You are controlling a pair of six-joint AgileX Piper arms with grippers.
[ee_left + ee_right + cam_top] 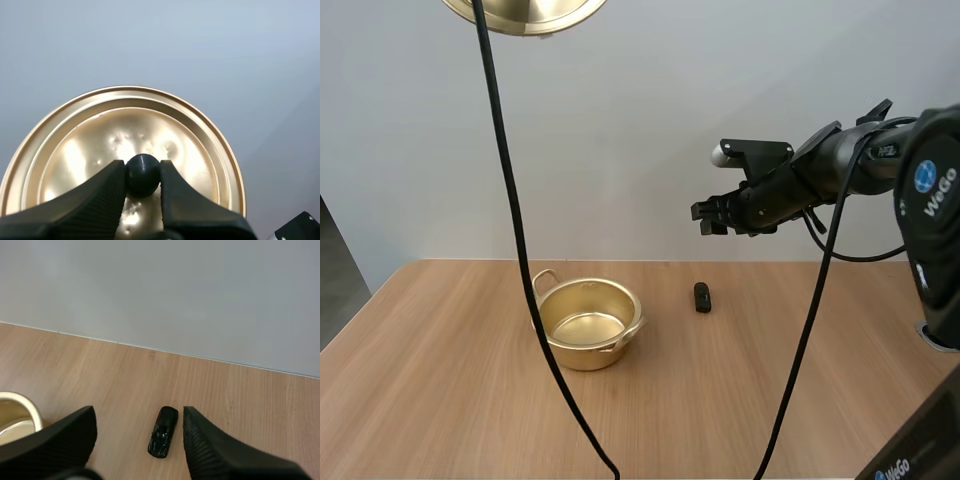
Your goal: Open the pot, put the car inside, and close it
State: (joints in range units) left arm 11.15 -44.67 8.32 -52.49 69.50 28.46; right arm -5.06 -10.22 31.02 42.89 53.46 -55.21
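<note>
Wood counter: small black toy car lies beside open gold metal pot. Our right pincer wide above car; left pincer holds round gold lid aloft. Risk, we judge: off-centre descent shoves car away.

A wooden table with a light brown grain carries two things. A small black toy car lies flat on it, below the right gripper and in line with the gap between its spread jaws. A gold pot, lidless and upright, stands on the wood off to one side of those jaws, apart from the car.
</note>
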